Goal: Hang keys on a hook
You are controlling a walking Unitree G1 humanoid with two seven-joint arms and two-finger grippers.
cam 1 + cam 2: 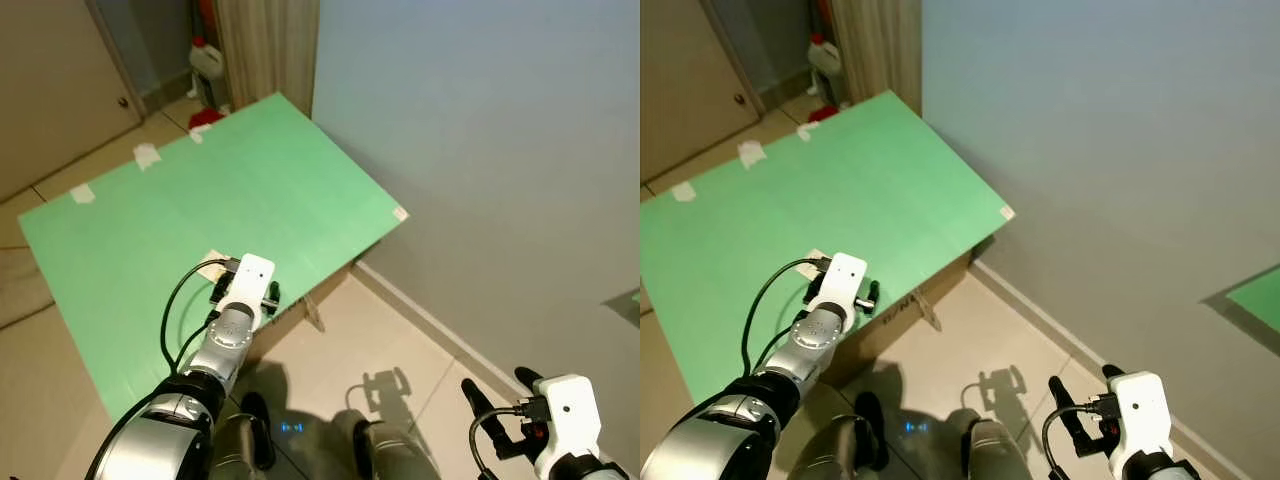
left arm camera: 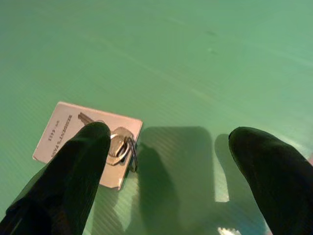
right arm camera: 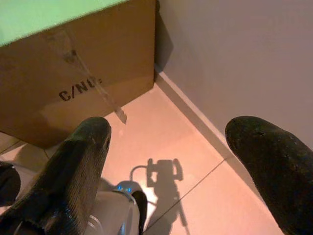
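The keys (image 2: 119,146) are lying flat on a pale card (image 2: 88,142), and the card is lying on the green sheet (image 1: 200,220), near the sheet's edge closest to the robot. The key heads and their ring are sitting at the card's end nearer the middle of the wrist picture; one blade is running along the card's long side toward its far end, partly hidden behind a finger.

The left gripper (image 2: 171,161) is hovering over the sheet just above the card, its fingers (image 2: 73,171) spread wide apart, one finger overlapping the keys in view, nothing clamped.

The right gripper (image 3: 166,147) is held up in the air, well away from the cardboard box (image 3: 73,78) under the sheet, over the floor tiles (image 3: 171,137), fingers apart and empty.
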